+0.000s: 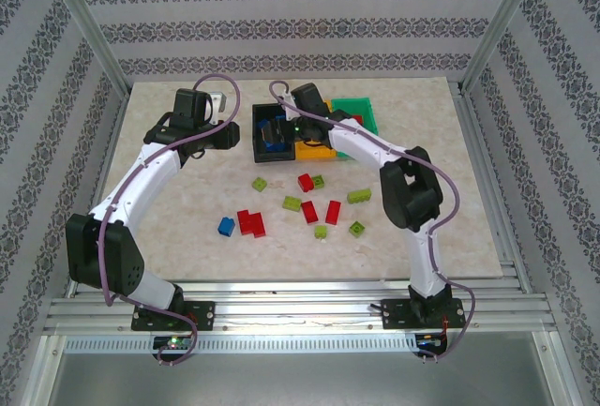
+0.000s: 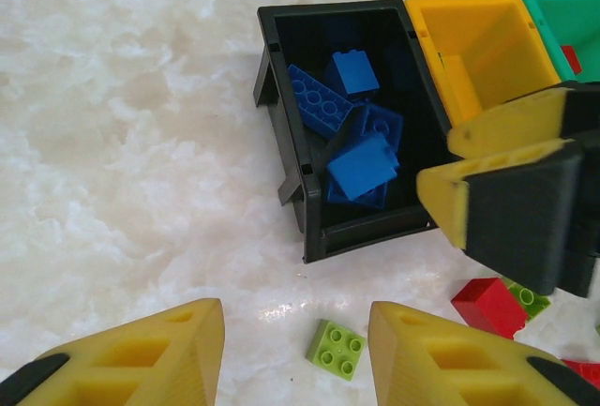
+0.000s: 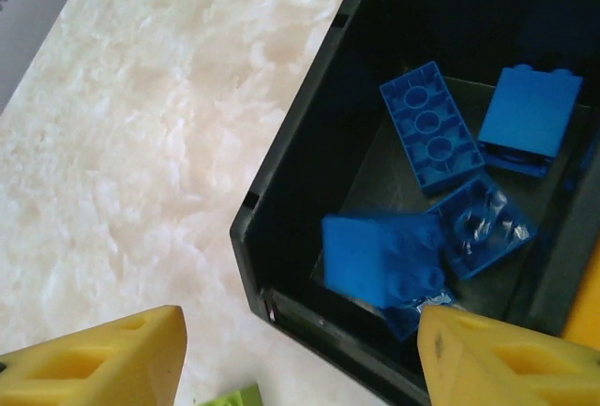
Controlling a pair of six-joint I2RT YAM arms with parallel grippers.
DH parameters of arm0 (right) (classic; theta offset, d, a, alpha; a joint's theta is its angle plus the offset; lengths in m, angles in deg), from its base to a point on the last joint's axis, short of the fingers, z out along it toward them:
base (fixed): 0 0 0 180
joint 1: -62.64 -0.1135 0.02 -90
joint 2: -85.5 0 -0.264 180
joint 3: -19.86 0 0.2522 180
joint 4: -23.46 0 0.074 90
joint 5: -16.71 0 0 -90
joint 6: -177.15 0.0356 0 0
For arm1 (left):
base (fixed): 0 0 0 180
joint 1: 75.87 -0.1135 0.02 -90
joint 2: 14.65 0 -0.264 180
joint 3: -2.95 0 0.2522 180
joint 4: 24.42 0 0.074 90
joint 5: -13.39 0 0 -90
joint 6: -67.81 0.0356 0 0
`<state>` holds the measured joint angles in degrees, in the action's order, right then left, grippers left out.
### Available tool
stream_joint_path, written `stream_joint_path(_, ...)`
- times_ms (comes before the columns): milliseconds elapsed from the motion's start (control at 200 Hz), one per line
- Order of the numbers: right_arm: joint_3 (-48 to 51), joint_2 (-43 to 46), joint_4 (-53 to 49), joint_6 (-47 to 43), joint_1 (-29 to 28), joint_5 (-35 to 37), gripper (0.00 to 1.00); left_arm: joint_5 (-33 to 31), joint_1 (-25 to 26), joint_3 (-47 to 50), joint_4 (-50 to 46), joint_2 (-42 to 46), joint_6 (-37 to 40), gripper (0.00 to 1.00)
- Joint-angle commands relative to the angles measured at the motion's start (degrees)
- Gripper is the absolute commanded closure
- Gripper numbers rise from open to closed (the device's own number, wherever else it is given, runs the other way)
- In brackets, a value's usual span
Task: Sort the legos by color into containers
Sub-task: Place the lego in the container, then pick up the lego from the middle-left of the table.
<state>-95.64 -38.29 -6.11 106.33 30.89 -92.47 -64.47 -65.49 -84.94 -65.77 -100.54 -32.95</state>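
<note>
Blue bricks (image 3: 431, 125) are filling the black bin (image 3: 291, 172); the right gripper (image 3: 295, 345) is hovering over it, spread and empty. The left gripper (image 2: 292, 317) is likewise gaping empty. Next, likely grasping the loose blue brick (image 1: 226, 226), lower centre.

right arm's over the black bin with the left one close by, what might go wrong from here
The right gripper hangs open low over the black bin, one finger near its front wall; pulling away could nudge the bin. The left gripper, open above a lime brick, sits close to the right gripper, so the two might collide.
</note>
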Motion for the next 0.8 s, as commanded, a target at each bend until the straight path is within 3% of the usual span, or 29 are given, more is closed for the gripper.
stream_joint_path(0,-0.86,-0.05,-0.35,2.27,-1.18,-2.68,0.32,-0.65,-0.86,-0.23,0.35,1.53,0.66,0.56)
stream_joint_path(580,27.67,22.93,2.88,-5.65,0.52,-4.55,0.30,-0.72,-0.87,-0.58,-0.34,0.51,0.90,0.55)
stream_joint_path(794,40.99,31.36,9.55,-5.16,3.12,-4.33,0.29,-0.12,-0.82,-0.93,-0.86,-0.48,-0.24,0.55)
